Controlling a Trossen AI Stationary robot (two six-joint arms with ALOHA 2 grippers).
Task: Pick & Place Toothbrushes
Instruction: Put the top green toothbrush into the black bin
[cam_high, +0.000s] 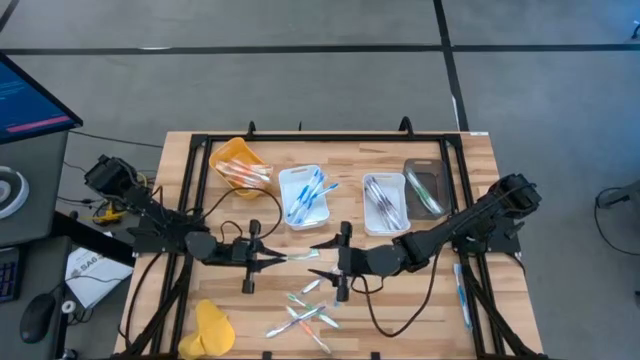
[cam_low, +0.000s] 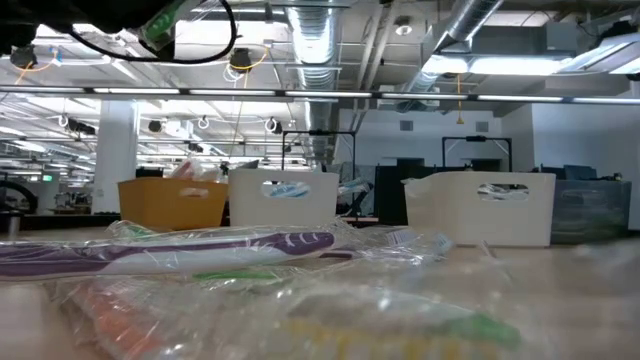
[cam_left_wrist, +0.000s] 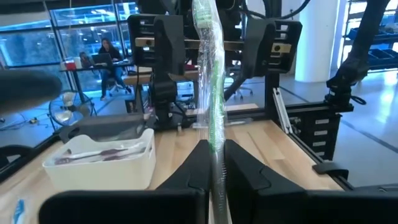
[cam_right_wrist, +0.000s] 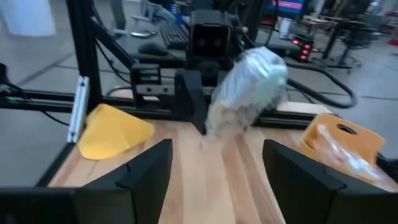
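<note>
Green-handled and sealed in crinkly clear wrap, the toothbrush (cam_left_wrist: 210, 99) is pinched by one end in the left gripper (cam_high: 268, 258), whose jaws are clamped together on it. It juts out level above the middle of the surface (cam_high: 470, 175), toward the right gripper (cam_high: 336, 262), whose jaws stand wide apart just short of its free end. From the right wrist that end shows as a pale wrapped bundle (cam_right_wrist: 249, 87) hanging between the 2 spread fingers (cam_right_wrist: 146, 171).

This looks like a hand-over, and the risk lies in the wrap. It is slick and loose, so jaws closing on film alone rather than on the handle could let the brush slide out once the left lets go. It would then fall close to the loose brushes (cam_high: 305, 312) lying near the front edge, just in front of the hand-over point. A long thin handle held only by its tip may also droop or swing, so the right jaws could close beside it. If the left releases early, nothing holds it.

Beyond stand the yellow tray (cam_high: 238, 160), 2 white trays (cam_high: 305, 195) (cam_high: 384, 203) and the dark tray (cam_high: 427, 185), all well apart from the grippers. A carry to the wrong tray would be the later slip; I cannot tell which is meant for green.
</note>
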